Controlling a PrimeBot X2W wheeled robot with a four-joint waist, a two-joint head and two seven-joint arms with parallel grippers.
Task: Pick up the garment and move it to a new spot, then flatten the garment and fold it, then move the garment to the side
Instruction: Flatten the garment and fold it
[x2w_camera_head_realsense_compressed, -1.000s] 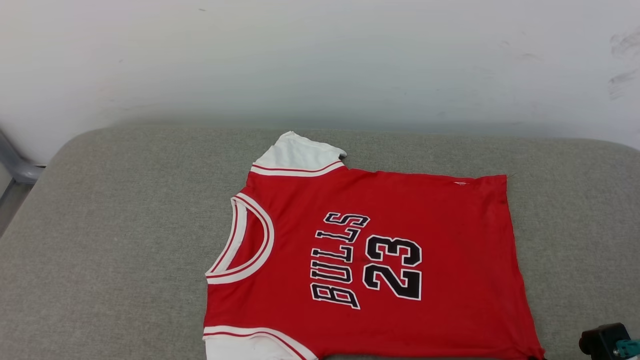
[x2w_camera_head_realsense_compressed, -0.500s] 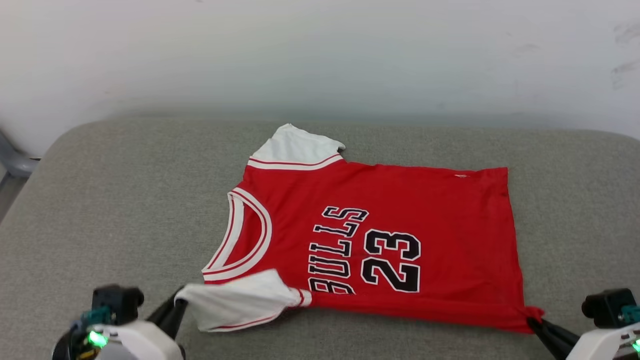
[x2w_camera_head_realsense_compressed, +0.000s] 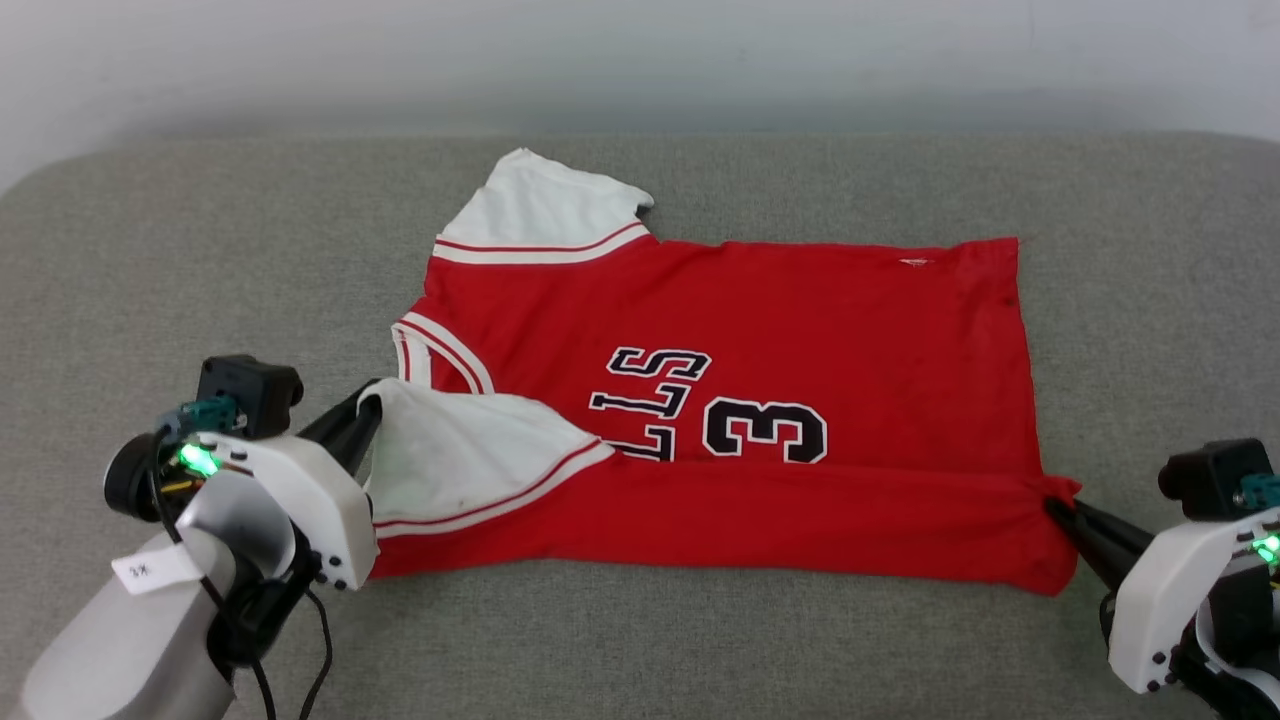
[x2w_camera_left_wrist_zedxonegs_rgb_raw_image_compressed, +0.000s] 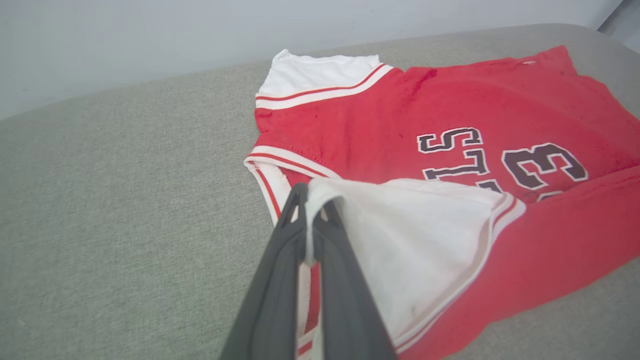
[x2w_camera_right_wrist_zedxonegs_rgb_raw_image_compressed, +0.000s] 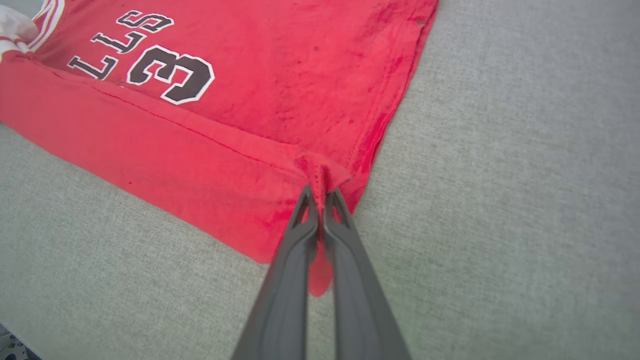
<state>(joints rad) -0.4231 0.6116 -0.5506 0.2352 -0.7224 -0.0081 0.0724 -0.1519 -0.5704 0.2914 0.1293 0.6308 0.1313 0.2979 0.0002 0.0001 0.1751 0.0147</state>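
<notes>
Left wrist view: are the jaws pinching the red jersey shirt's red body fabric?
No, the left gripper is shut on the white short sleeve of the red jersey shirt.

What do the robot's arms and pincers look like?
The left gripper and right gripper each have two long, dark grey, tapering fingers with open slots near the tips, set in a glossy white shell with a small green light. A black block with a teal part sits on each wrist. The left forearm is pale grey, with a white label and black cables.
</notes>
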